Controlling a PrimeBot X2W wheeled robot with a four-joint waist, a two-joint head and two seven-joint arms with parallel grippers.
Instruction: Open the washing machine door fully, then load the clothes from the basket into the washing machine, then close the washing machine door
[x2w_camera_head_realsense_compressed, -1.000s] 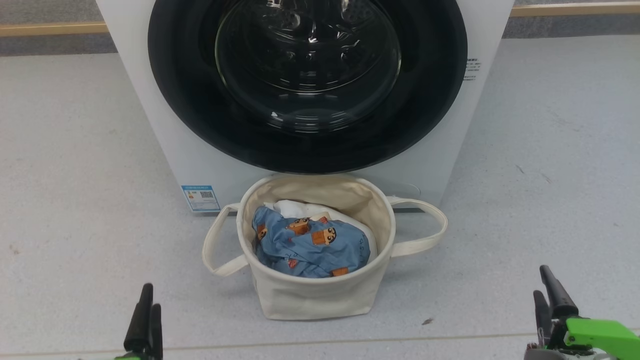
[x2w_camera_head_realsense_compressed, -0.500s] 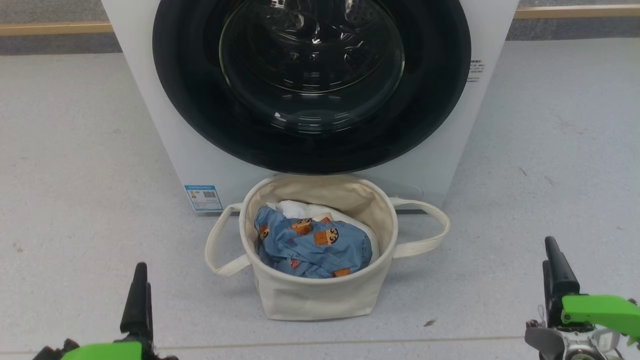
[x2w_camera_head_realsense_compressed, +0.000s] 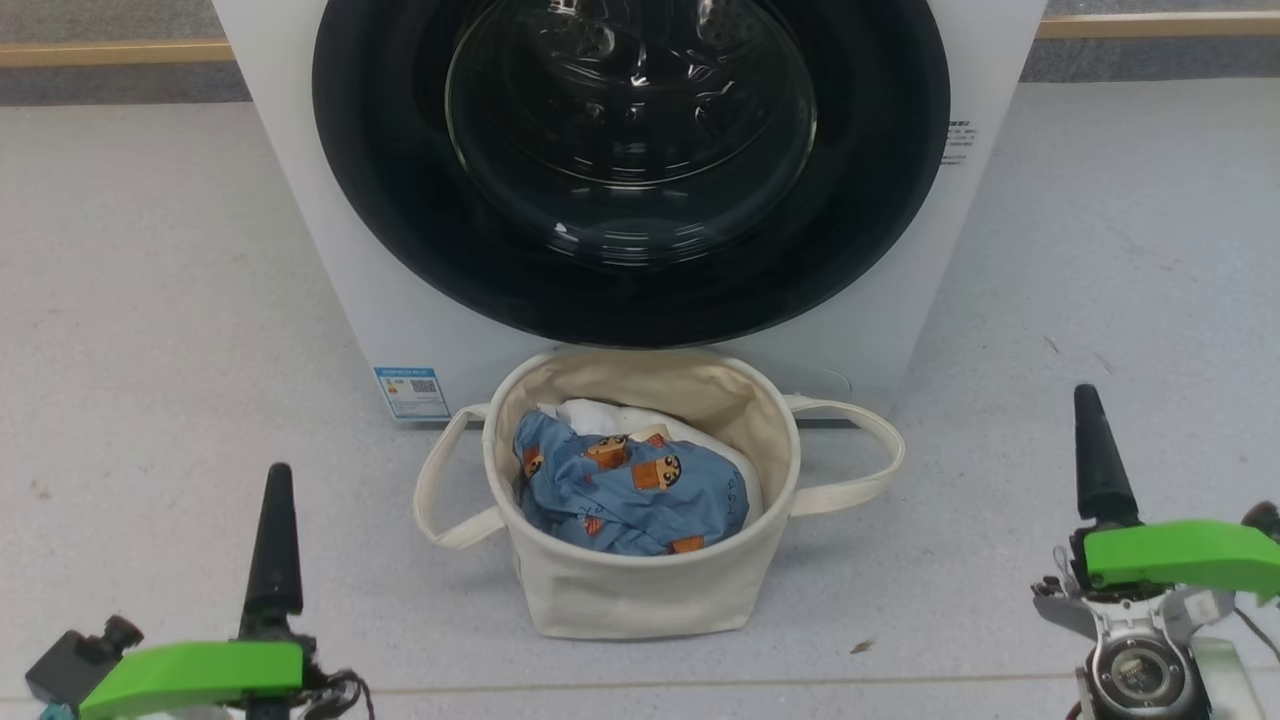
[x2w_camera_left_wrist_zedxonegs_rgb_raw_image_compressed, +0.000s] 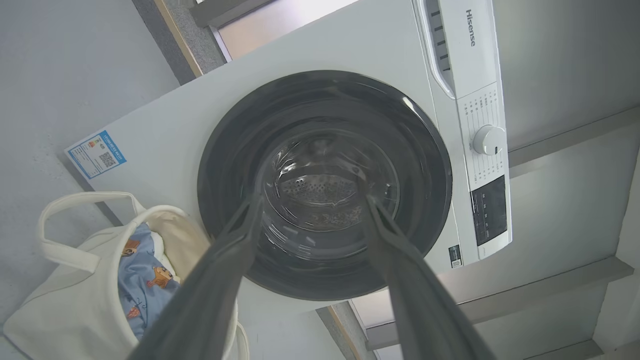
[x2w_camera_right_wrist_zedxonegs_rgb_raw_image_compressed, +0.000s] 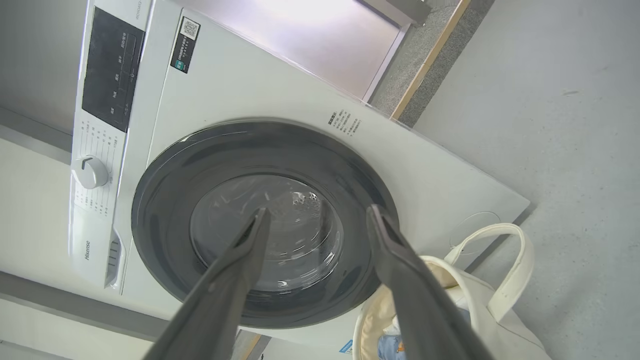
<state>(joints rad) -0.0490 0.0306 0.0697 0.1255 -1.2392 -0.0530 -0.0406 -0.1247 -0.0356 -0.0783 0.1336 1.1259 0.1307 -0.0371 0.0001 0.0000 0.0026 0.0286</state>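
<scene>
The white washing machine stands ahead with its round door closed flat against the front, a black ring around bulging glass. Right before it on the floor sits the cream basket, holding blue clothes printed with orange-brown figures. My left gripper hovers at the lower left, apart from the basket, and the left wrist view shows it open and empty, aimed at the door. My right gripper hovers at the lower right, open and empty, facing the door.
A plain white bundle lies behind the blue clothes in the basket. The basket's loop handles stick out to both sides. Grey floor spreads left and right of the washer. A control dial sits on the washer's top panel.
Both grippers have risen into the head view and reached forward toward the washer, both still open. The camera has shifted slightly; basket and door have not moved.
</scene>
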